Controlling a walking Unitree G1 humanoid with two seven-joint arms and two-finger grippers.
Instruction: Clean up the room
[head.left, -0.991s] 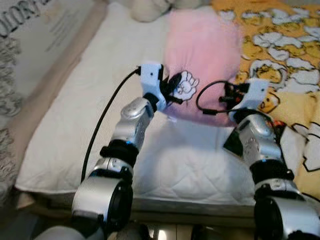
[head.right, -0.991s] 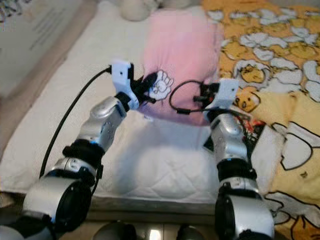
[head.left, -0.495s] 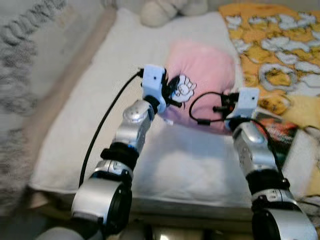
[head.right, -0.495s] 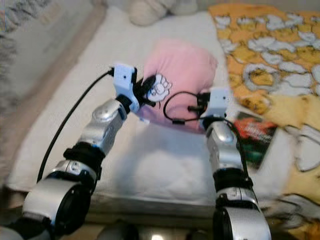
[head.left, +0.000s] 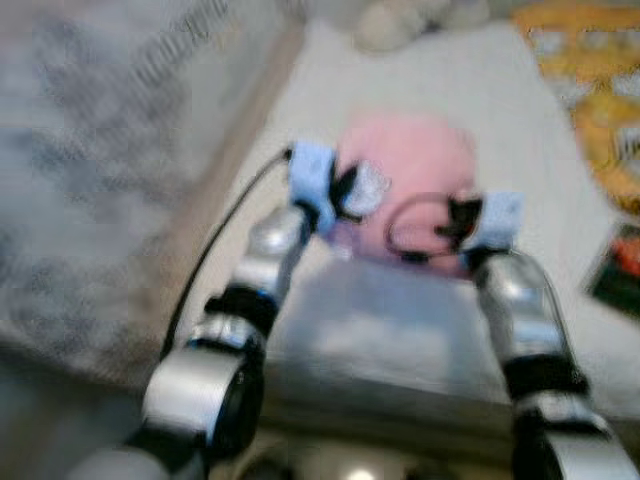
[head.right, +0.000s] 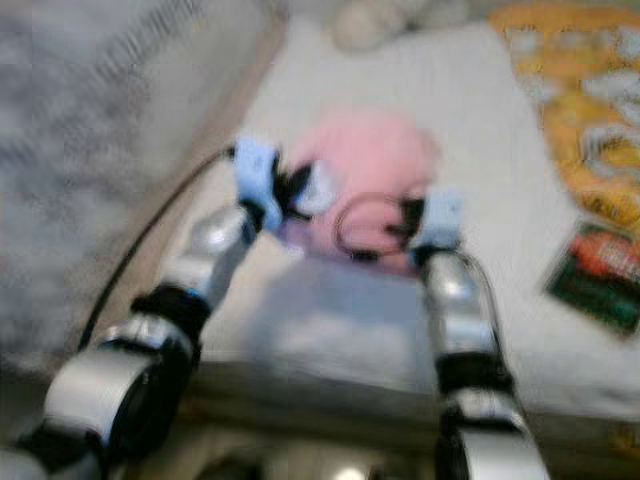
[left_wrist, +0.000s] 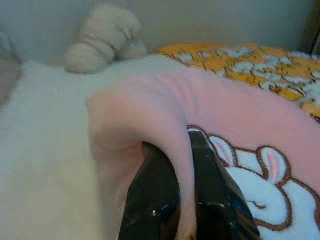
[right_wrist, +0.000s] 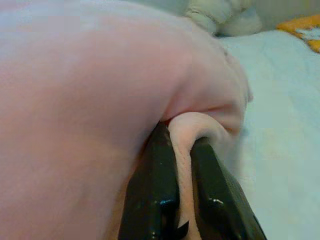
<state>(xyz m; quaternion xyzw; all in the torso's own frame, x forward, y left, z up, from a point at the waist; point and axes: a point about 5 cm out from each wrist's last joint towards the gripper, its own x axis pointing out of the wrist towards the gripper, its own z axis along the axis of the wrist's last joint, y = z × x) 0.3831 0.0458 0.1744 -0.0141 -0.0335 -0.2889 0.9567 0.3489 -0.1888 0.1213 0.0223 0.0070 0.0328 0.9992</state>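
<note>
Left wrist view: left pincer (left_wrist: 185, 200) clenched on pink pillow (left_wrist: 260, 125) edge; right pincer (right_wrist: 182, 200) likewise pinches a fold. Pillow held above white bed (head.right: 470, 80), two-point grip keeping it level. Book (head.right: 598, 275) at 3 o'clock.

cream plush toy (left_wrist: 105, 37) on white mattress (left_wrist: 45, 150)

Both eye views are motion-blurred; the book (head.right: 598, 277) cover and yellow blanket (head.right: 590, 100) print are unreadable
</note>
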